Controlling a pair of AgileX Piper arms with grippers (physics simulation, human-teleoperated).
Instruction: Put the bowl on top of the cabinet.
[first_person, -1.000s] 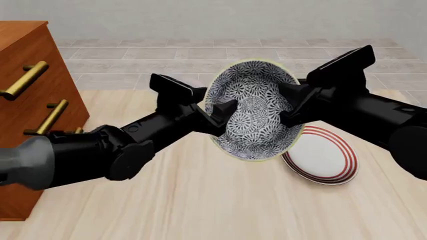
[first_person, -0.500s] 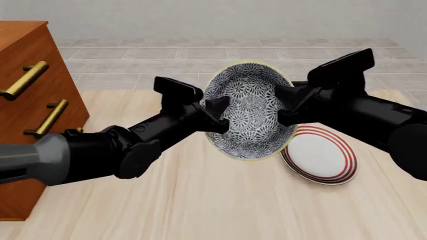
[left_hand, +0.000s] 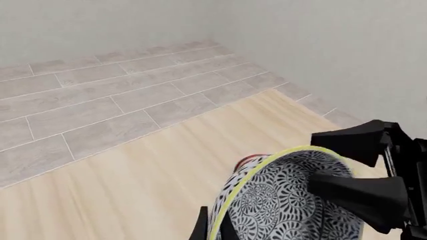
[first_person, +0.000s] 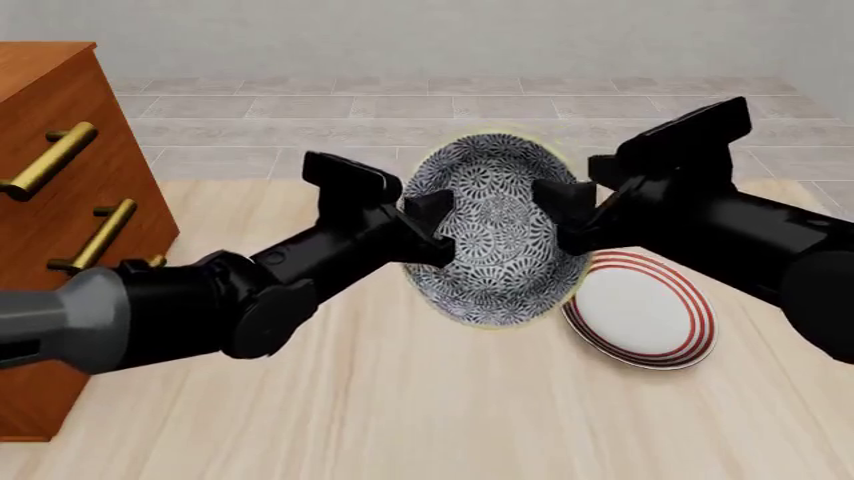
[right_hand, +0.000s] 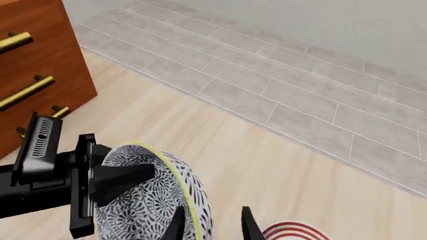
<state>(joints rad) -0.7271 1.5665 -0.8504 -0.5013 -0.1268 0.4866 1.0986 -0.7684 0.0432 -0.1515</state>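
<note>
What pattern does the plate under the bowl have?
White with red rings near its edge: the plate, clearest in the front view, lies beside the raised bowl.

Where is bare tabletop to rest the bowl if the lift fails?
Bare table lies in front of the held bowl, between the cabinet and the plate. More lies beyond the bowl toward the tiled floor. It is crowded mid-table, where both arms meet over the plate.

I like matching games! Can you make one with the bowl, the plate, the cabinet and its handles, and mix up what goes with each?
Things:
1. bowl
2. plate
3. cabinet
4. drawer handles

Descriptions:
A. brass bars
B. white with red rings, on the table
C. reddish-brown wood, at the left
D. held tilted between the left gripper and right gripper

Pairs: 1-D, 2-B, 3-C, 4-A
</note>
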